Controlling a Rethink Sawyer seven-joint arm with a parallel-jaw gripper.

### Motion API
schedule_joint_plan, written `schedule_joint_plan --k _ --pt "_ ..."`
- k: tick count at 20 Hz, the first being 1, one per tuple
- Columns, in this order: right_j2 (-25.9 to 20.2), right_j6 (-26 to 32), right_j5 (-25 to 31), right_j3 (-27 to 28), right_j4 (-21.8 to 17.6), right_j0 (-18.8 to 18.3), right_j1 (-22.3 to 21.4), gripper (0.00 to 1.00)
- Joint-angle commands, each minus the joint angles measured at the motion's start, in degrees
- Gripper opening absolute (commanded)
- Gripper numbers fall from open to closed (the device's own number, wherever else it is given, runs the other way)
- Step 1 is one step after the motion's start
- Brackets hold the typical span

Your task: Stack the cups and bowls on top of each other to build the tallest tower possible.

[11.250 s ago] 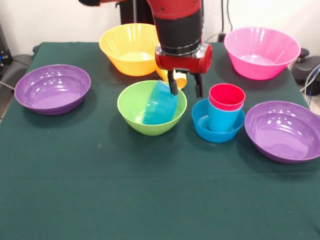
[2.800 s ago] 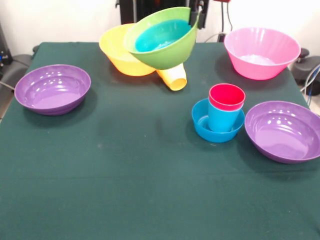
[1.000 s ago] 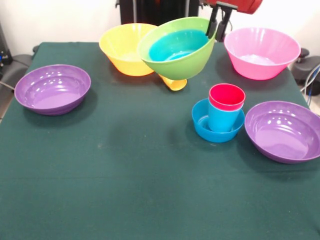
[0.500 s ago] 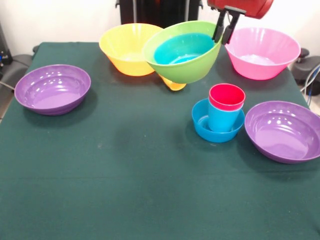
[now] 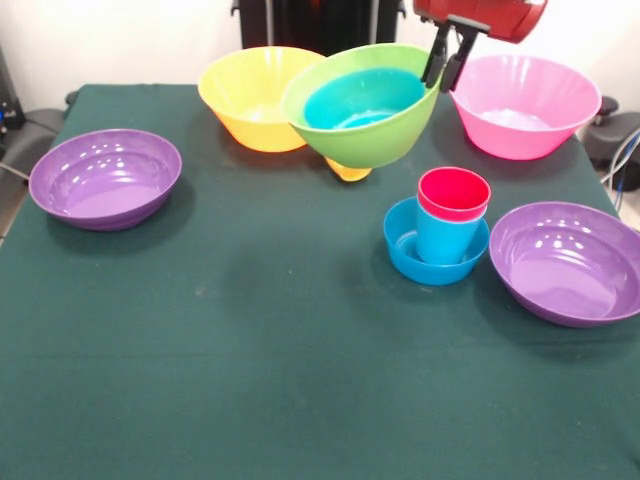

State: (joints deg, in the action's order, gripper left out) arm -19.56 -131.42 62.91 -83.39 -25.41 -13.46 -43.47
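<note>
The tool (image 5: 447, 62) pinches the green bowl's (image 5: 375, 140) rim aloft; it hides most of the yellow cup (image 5: 349, 173).

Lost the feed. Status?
Gripper shut on green bowl rim, blue bowl inside, airborne. Cup stack on table. Path clear.

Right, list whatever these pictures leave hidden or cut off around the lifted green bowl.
- Yellow cup, front view: only its lower edge shows; the green bowl covers the rest.
- Blue bowl inside the green one: its outside is hidden by the green wall.
- Claw: the top edge cuts off the arm above it.
- Orange-yellow bowl: its right rim is behind the green bowl.
- Blue cup: its inside is covered by the red cup.
</note>
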Motion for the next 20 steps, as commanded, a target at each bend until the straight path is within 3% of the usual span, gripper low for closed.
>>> schedule_joint_plan --k 1,11,16,20 --pt "3.33 -8.96 3.08 -1.08 1.51 3.08 0.5 0.0" --pt "7.47 -11.8 1.9 -2.54 4.27 7.46 0.38 0.0" --pt "9.04 -11.85 3.64 4.58 4.87 8.88 5.27 0.0" --pt "10.02 -11.89 3.9 6.7 5.96 10.08 6.95 0.0"
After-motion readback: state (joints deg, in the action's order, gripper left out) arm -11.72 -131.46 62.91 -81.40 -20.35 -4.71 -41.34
